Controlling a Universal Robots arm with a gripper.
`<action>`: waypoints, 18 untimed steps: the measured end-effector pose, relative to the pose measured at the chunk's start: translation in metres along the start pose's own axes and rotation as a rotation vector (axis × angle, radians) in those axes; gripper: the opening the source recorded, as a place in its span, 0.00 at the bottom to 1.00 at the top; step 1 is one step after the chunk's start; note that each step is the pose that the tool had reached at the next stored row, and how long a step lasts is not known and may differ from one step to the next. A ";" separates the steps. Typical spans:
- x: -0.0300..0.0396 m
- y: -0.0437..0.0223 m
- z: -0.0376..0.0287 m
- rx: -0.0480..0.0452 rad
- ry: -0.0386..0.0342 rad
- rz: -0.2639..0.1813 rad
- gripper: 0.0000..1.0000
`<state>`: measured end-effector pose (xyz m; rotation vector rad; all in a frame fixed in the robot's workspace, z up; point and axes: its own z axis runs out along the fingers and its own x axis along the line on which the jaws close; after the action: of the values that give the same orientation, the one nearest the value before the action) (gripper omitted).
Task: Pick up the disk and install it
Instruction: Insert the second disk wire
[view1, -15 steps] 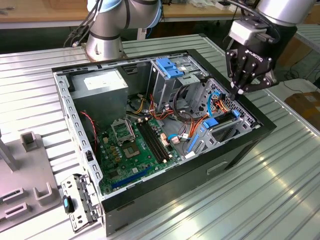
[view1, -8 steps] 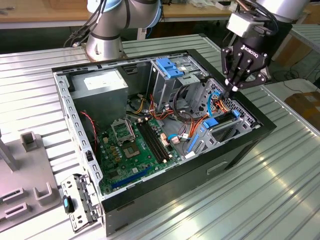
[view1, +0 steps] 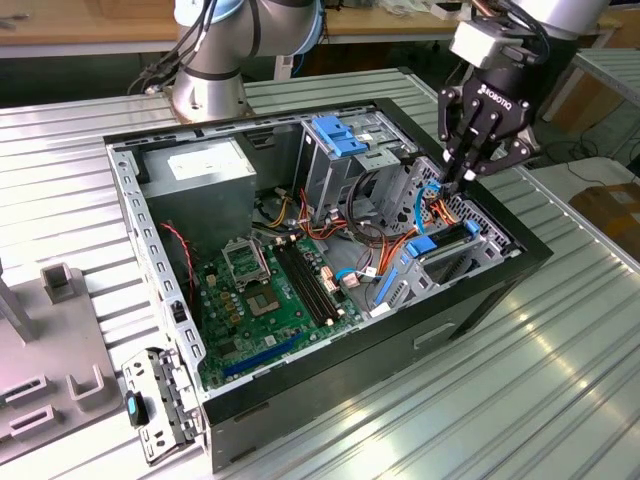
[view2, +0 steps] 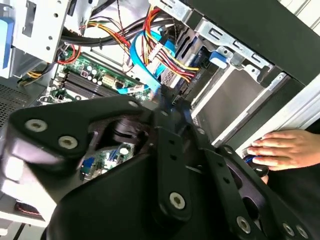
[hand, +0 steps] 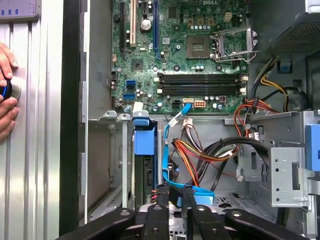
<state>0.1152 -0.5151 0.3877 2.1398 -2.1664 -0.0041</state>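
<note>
A ribbed metal table (view1: 560, 380) carries an open black computer case (view1: 330, 385), lying on its side with the interior facing up. The largest thing inside is the green motherboard (view1: 275, 300), flat on the case floor, with its empty processor socket and black memory slots exposed. In the corner towards the exterior view's upper left sits the grey power-supply box (view1: 205, 170), and bundles of red, orange, yellow and black cables (view1: 340, 225) run from that side across the middle of the case. Beside the box stands a metal cage topped by a fixed blue bracket (view1: 338, 135).

At the end of the case towards the exterior view's right is the drive bay (view1: 445, 260). In the first wrist view the disk (hand: 144, 142) stands on edge in this bay, its blue rail end uppermost and its dark body running down between the bay's metal walls. A thin blue data cable (hand: 166, 150) runs just beside it.

The gripper (view1: 462, 183) reaches down into the bay, its tips close to the disk and the blue cable. Its jaws are slightly apart; whether they are moving cannot be told.

Outside the case, a person's hand (view2: 285, 150) holds a dark round knob on the table, a little way off from the case wall.
</note>
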 end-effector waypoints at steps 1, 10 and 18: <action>-0.0021 -0.0004 0.0010 0.0000 0.0005 0.000 0.24; -0.0160 -0.0035 0.0117 0.0090 0.0617 0.005 0.30; -0.0127 -0.0036 0.0142 0.0150 0.0905 0.008 0.16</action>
<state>0.1179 -0.5035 0.3724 2.0964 -2.1309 0.1078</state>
